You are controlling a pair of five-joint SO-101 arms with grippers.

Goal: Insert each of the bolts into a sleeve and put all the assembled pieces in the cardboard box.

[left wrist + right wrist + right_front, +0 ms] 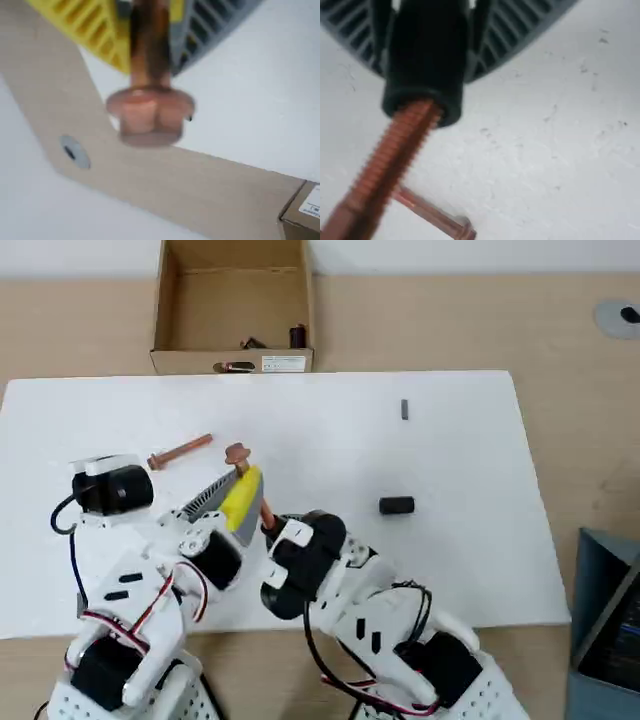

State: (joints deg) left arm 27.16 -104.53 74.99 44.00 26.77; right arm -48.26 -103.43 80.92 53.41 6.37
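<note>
Bolt [150, 117] is clamped by its shank in the left pincer [150, 55], jaws closed on it, head outermost, so the threaded end is free. Right pincer [425, 25] is closed on a black sleeve [422, 70] with the bore facing that thread; the thread tip sits in the sleeve mouth, so insertion appears under way. The pair is held above the white mat [430, 570], between the arms, for alignment. Second bolt [180, 452] and spare sleeve [397, 505] lie apart on the mat, awaiting assembly. Box [165, 310] stands on the desk [560, 390] at the mat's far edge, dark pieces inside.
</note>
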